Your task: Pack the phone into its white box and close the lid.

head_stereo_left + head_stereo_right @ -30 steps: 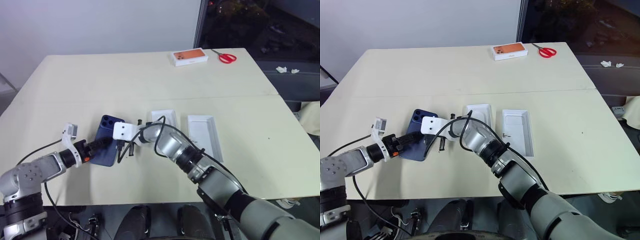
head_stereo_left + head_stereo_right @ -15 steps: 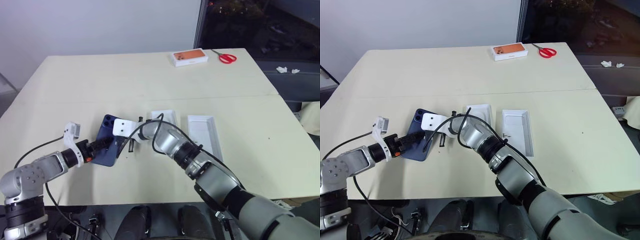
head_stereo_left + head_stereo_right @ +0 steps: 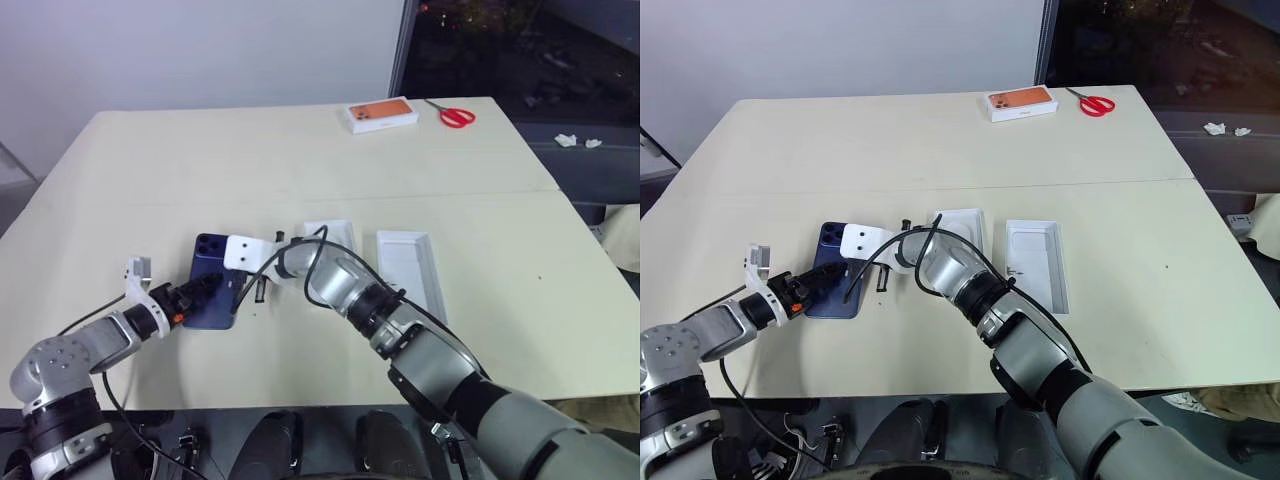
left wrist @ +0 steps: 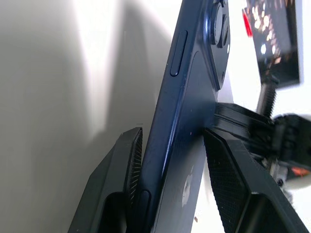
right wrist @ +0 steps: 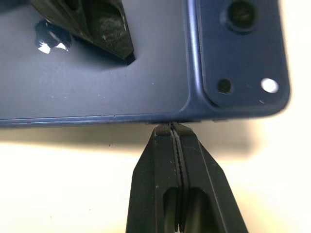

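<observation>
While the phone lies camera-side up on the cream table, near the robot's left front, the left gripper has it pinched across its thickness at its left long edge, one finger under the face and the other on the glossy back. The right gripper has its two fingers pressed together with nothing between them, and their joined tip butts against the phone's long edge just by the camera cluster (a prod or a brace, by the look of it, not a grasp). The phone's long axis runs roughly away from the robot, camera end farthest, and that is close to parallel with the two white trays to its right. The nearer one sits just beyond the right wrist and is partly hidden by that arm; the farther, longer one lies beside it. Which is the box and which the lid I cannot settle from here. Either way the phone must travel to the robot's right, across the line of the right arm, so the left gripper holds it but the right arm is closer to the destination. An orange-printed phone box and red-handled scissors sit well apart at the far edge.
</observation>
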You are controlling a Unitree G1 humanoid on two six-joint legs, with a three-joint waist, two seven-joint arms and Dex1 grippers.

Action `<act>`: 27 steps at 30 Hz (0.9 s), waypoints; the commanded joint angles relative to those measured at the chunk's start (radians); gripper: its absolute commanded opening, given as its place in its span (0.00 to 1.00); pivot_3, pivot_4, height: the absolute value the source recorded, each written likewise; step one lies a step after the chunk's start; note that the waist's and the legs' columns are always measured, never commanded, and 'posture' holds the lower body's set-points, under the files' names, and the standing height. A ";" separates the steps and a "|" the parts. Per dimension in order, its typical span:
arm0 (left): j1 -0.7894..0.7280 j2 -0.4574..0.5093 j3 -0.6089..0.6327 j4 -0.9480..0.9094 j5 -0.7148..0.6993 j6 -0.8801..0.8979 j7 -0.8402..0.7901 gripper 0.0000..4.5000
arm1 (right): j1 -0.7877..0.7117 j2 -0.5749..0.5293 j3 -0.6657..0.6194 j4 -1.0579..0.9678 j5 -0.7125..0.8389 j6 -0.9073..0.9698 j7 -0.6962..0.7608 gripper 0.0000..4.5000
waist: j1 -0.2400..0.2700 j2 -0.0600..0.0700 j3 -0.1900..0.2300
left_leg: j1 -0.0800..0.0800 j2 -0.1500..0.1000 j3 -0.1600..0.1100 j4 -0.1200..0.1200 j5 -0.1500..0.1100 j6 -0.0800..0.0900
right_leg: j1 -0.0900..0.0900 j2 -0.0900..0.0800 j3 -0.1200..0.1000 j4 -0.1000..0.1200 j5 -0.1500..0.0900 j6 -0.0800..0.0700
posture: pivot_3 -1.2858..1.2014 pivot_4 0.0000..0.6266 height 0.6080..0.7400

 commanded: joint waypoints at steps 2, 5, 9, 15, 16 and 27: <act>0.035 -0.057 0.004 -0.002 0.005 0.032 0.107 0.34 | 0.020 -0.006 -0.007 -0.083 0.005 0.000 0.013 0.00 | 0.000 0.000 0.000 | 0.000 0.000 0.000 0.000 0.000 0.000 | 0.000 0.000 0.000 0.000 0.000 0.000 | 0.52 0.24 1.00; 0.006 -0.085 0.079 0.003 -0.018 0.002 0.192 0.34 | 0.037 -0.013 -0.009 -0.104 0.005 0.013 0.016 0.00 | 0.000 0.000 0.000 | 0.000 0.000 0.000 0.000 0.000 0.000 | 0.000 0.000 0.000 0.000 0.000 0.000 | 0.52 0.24 1.00; 0.022 -0.067 0.070 -0.031 -0.023 0.009 0.208 0.34 | 0.053 -0.017 -0.008 -0.129 0.007 0.025 0.020 0.00 | -0.003 -0.001 0.000 | 0.000 0.001 0.000 0.000 0.000 -0.001 | 0.000 0.000 0.000 0.000 0.000 0.000 | 0.52 0.24 1.00; 0.057 -0.044 0.030 -0.088 -0.020 0.004 0.206 0.65 | 0.069 -0.022 -0.001 -0.148 0.004 0.029 0.025 0.00 | -0.013 -0.002 0.000 | 0.000 0.001 0.000 -0.001 0.000 -0.001 | -0.001 0.001 0.000 0.000 0.000 0.000 | 0.52 0.24 1.00; 0.061 -0.044 0.022 -0.092 -0.026 0.009 0.204 0.76 | 0.069 -0.021 -0.001 -0.149 0.003 0.028 0.025 0.00 | -0.014 -0.002 0.000 | 0.000 0.002 0.000 -0.002 0.000 -0.001 | -0.001 0.001 0.000 0.000 0.000 0.000 | 0.52 0.24 1.00; 0.113 0.027 -0.035 -0.084 -0.037 0.022 0.147 0.99 | 0.068 -0.026 -0.007 -0.165 0.009 0.027 0.031 0.00 | -0.032 -0.002 0.000 | 0.001 0.002 -0.001 -0.006 0.002 -0.004 | -0.003 0.002 0.000 0.000 -0.001 -0.001 | 0.52 0.24 1.00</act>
